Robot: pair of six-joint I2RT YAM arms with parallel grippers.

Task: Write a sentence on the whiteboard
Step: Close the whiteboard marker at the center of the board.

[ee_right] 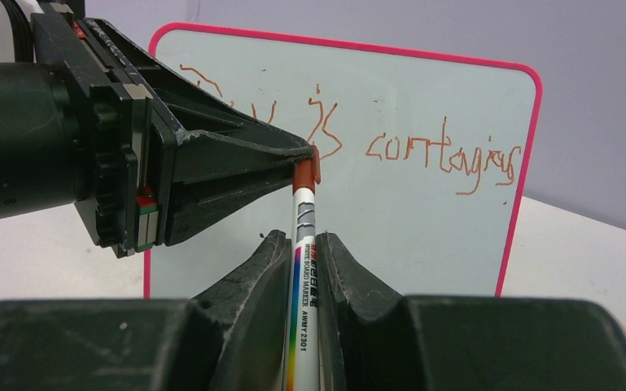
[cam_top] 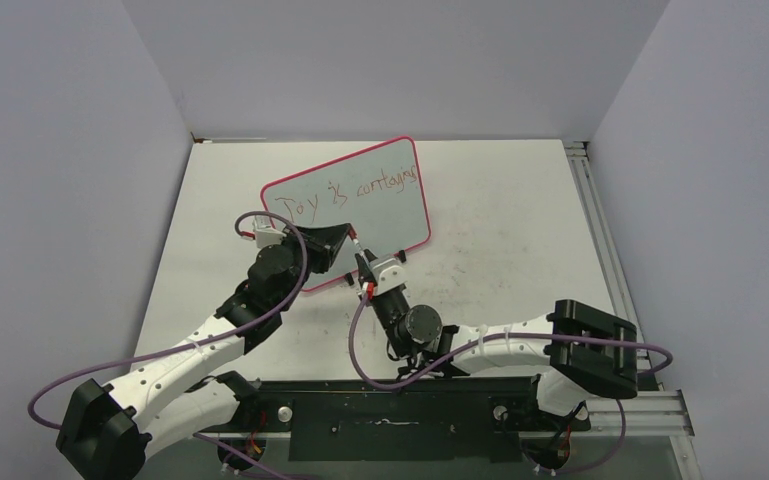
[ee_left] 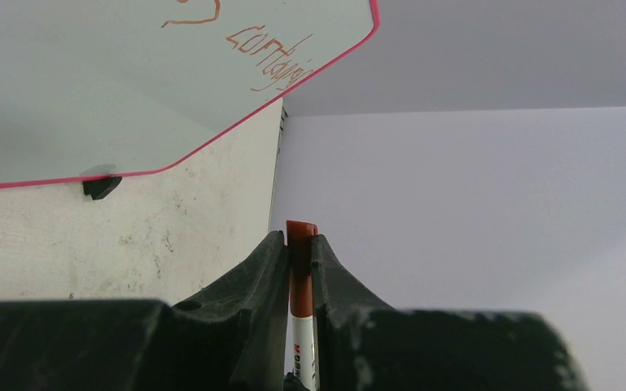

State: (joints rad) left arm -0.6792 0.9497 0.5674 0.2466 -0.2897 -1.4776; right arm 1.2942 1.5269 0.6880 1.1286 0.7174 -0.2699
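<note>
Top view: a rectangular white-grey whiteboard with rounded corners and a thin pink-red frame [cam_top: 385, 215] stands slantwise at mid-table on the scuffed white tabletop [cam_top: 530, 240]. Its right edge is well apart from the grey side wall [cam_top: 720, 200], and its far corner is near the back edge of the table. A sentence in thin reddish-brown handwriting [cam_top: 345, 190] runs along the upper long edge. Just in front of the board's near edge, the left gripper [cam_top: 345, 238] and the right gripper [cam_top: 364, 262] meet tip to tip.

Left wrist view: the left gripper [ee_left: 299, 244] is closed narrowly on the red-brown cap [ee_left: 301, 252] of a white whiteboard marker [ee_left: 301, 350]. The board's lower edge and one small black foot [ee_left: 100, 186] sit on the tabletop beyond, apart from the fingers.

Right wrist view: the right gripper [ee_right: 303, 248] is clamped on the marker's white printed barrel [ee_right: 304, 269]. The left gripper [ee_right: 309, 151] pinches the cap [ee_right: 306, 175] above it. The board [ee_right: 423, 236] stands upright behind, and the writing [ee_right: 439, 159] reads roughly "Joy is contagious".
</note>
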